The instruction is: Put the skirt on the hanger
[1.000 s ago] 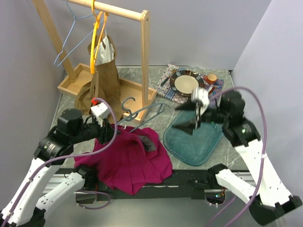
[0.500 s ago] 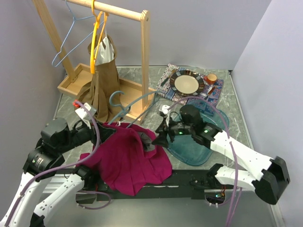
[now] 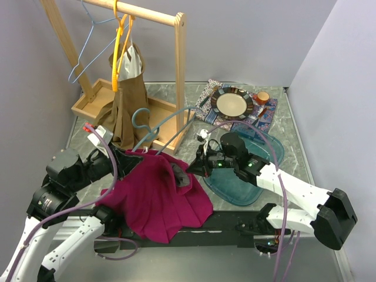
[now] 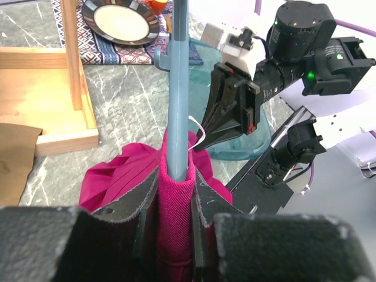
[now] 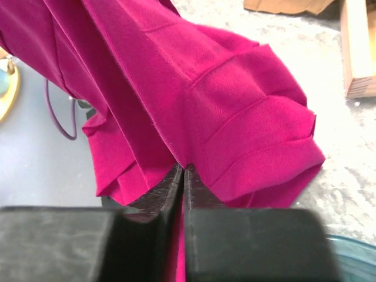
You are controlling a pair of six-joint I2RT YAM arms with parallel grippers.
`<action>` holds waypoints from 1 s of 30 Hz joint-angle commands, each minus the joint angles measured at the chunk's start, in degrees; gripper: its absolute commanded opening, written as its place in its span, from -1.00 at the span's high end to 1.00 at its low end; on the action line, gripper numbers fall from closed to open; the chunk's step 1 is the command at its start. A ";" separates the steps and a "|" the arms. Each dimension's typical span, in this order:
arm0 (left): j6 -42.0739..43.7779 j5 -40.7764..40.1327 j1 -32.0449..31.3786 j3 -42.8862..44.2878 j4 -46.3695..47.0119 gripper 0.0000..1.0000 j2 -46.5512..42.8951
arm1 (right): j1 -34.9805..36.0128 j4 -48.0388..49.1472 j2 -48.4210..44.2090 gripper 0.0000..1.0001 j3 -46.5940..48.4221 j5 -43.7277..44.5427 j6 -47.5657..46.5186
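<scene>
While both arms lean in over the bench [image 3: 191, 93], the magenta skirt [image 3: 158, 197] sits bunched in front of the wooden rack [image 3: 180, 70], on the side nearest the arm bases. The left end effector [image 4: 175, 202] is closed down on a fold of the skirt that wraps the grey-blue hanger [image 4: 178, 88], so cloth and hanger bar are clamped together between its pads. The hanger rises out of that grip and slants up toward the rack's right post, its hook close to the rack's base. The right end effector [image 5: 183, 175] comes in from the right of the rack. Its fingers are pressed almost together on the edge of the skirt, with a thin strip of the cloth pinched between them. Up on the rack's rail an orange hanger [image 3: 117, 53] carries a brown garment [image 3: 126, 100], and a light blue wire hanger [image 3: 88, 47] hangs to its left. To the right of the rack lies a teal tray [image 3: 247, 182], and farther back a plate [image 3: 231, 103] rests on a patterned cloth [image 3: 212, 120], with an orange cup [image 3: 262, 96] beside it.
</scene>
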 commanded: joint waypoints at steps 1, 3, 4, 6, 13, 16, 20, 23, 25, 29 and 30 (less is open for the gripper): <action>-1.17 0.10 0.12 1.62 7.61 0.99 -0.73 | -1.58 3.79 -0.18 1.00 -0.54 -0.86 2.62; -0.99 0.28 0.21 1.80 7.26 0.99 -0.73 | -4.90 3.88 -0.79 1.00 0.33 -1.30 3.59; -0.99 0.28 0.13 1.88 7.17 0.99 -0.82 | -6.23 3.96 -1.14 1.00 0.77 -1.74 4.82; -1.17 0.54 0.13 1.36 7.61 0.99 -1.08 | -9.04 3.70 -1.59 1.00 2.44 -2.70 5.62; -5.47 2.82 0.13 -1.45 13.14 0.99 -0.21 | -14.59 -5.68 1.65 1.00 12.19 -11.04 -2.37; -8.02 2.38 0.13 -2.77 16.22 0.99 1.02 | -14.94 -7.28 3.94 1.00 12.91 -15.53 -5.89; -9.34 0.81 0.21 -3.48 17.37 0.99 3.21 | -14.86 -5.44 5.44 0.80 10.27 -14.05 -5.54; -9.96 0.45 0.21 -2.86 18.16 0.99 4.45 | -14.68 -4.74 6.15 0.57 8.60 -11.68 -5.90; -10.04 0.54 0.12 -2.25 18.42 0.98 5.07 | -14.50 -3.25 6.50 0.39 6.59 -11.15 -5.54; -9.52 -0.07 0.21 -1.11 18.25 0.99 6.47 | -12.92 -1.14 6.76 0.09 3.77 -9.56 -5.81; -9.34 -0.25 0.13 -1.02 18.25 0.99 6.56 | -12.66 -0.35 6.50 0.09 2.46 -9.39 -5.55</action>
